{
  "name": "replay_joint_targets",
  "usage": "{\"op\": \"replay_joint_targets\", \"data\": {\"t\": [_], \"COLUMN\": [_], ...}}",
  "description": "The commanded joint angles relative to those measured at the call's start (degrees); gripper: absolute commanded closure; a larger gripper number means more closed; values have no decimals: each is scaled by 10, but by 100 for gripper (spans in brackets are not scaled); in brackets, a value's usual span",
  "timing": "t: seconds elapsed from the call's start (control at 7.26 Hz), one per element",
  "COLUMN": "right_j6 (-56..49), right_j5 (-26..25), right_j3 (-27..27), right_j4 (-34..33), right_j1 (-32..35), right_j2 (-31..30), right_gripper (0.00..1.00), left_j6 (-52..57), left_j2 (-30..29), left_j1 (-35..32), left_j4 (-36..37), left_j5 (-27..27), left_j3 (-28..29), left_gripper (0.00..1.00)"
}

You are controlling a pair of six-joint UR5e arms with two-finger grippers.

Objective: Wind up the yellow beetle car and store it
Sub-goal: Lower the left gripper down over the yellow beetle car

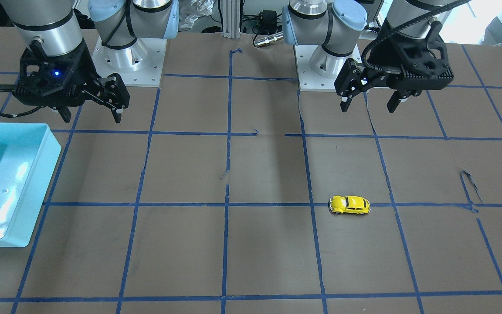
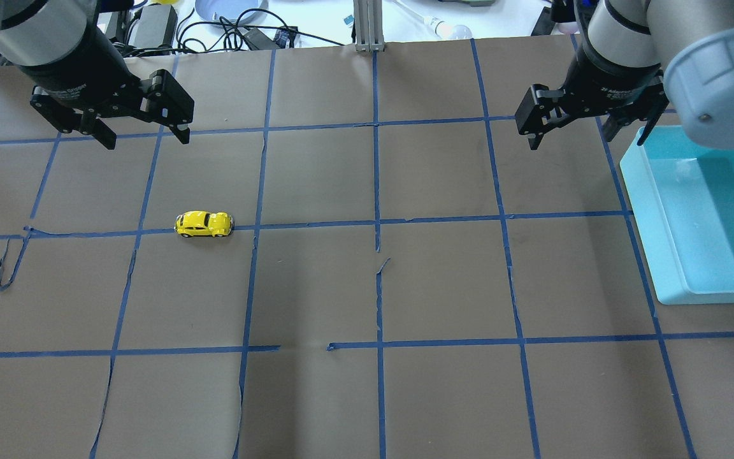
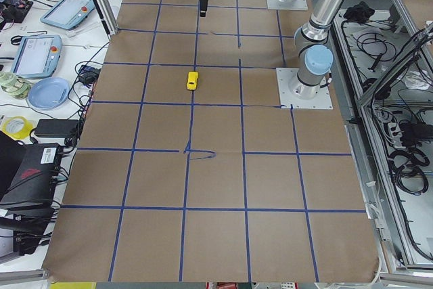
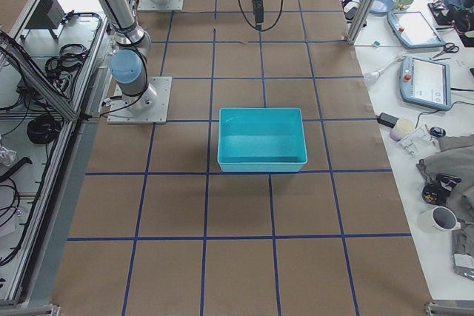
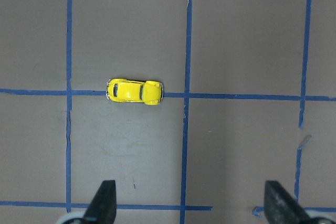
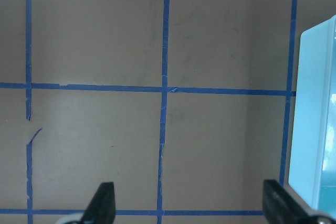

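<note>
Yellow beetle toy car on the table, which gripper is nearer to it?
Left. The left gripper hangs open just beyond the tiny yellow beetle car; the right gripper is far off to the other side, beside the light-blue plastic bin.

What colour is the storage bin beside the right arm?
The bin is plain light turquoise, with no pattern. It shows best in the exterior right view.
</note>
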Motion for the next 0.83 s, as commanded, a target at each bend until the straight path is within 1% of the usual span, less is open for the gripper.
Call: {"op": "replay_joint_targets", "data": {"t": [0.0, 0.41, 0.55, 0.69], "right_j6": [0, 0, 0, -1], "right_j5": [0, -1, 0, 0], "right_j3": [0, 0, 0, 0], "right_j4": [0, 2, 1, 0], "right_j1": [0, 0, 0, 0], "right_j2": [-1, -1, -1, 0], "right_gripper": [0, 0, 0, 0], "left_j6": [1, 3, 40, 127], "left_j2": [-1, -11, -17, -22], "left_j1": [0, -4, -6, -3], "left_j4": [0, 6, 6, 22], "left_j5": [1, -3, -4, -9], "left_j3": [-1, 0, -7, -37], "left_gripper": [0, 0, 0, 0]}}
